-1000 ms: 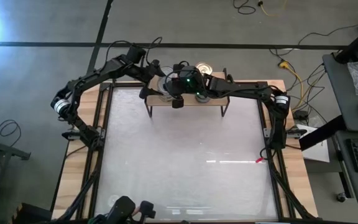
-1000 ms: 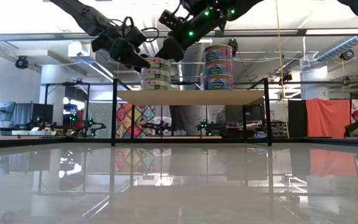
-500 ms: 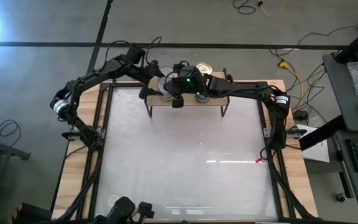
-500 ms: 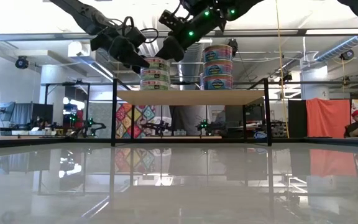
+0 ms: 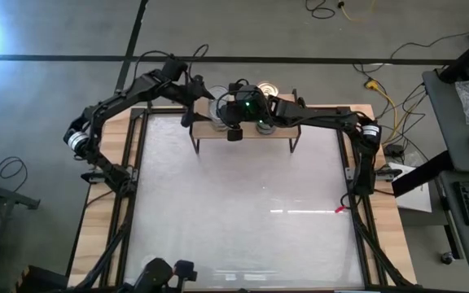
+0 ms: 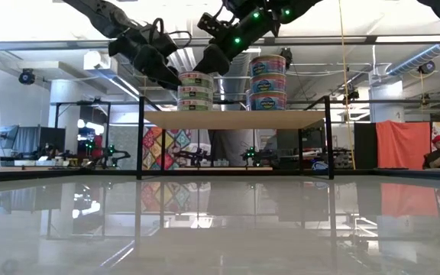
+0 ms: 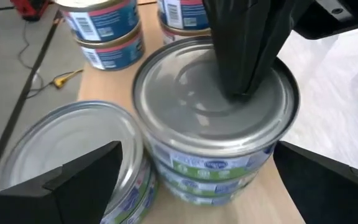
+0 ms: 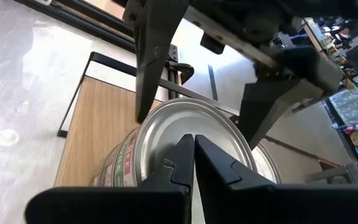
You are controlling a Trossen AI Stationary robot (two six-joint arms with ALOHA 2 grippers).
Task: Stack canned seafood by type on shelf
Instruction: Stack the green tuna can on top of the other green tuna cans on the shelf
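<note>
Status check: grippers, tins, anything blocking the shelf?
Left gripper open, straddling green-label stack. Right gripper shut, tips pressing its top tin. Blue-label stack beside it on shelf. Nothing blocking.

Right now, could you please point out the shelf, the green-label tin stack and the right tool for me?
shelf [image 6: 281, 119]: low view, front edge of the wooden board.
green-label tin stack [image 7: 185, 121]: left wrist view, bare silver lid of the top tin.
right tool [image 8: 194, 148]: right wrist view, between its shut fingertips, over the lid.

The high view looks straight down on the whole table [image 5: 243, 203]; the low view looks level across it. Both wrist views sit close over the shelf [image 7: 278, 193], sharing its green-labelled tin stack [image 7: 213, 130]
</note>
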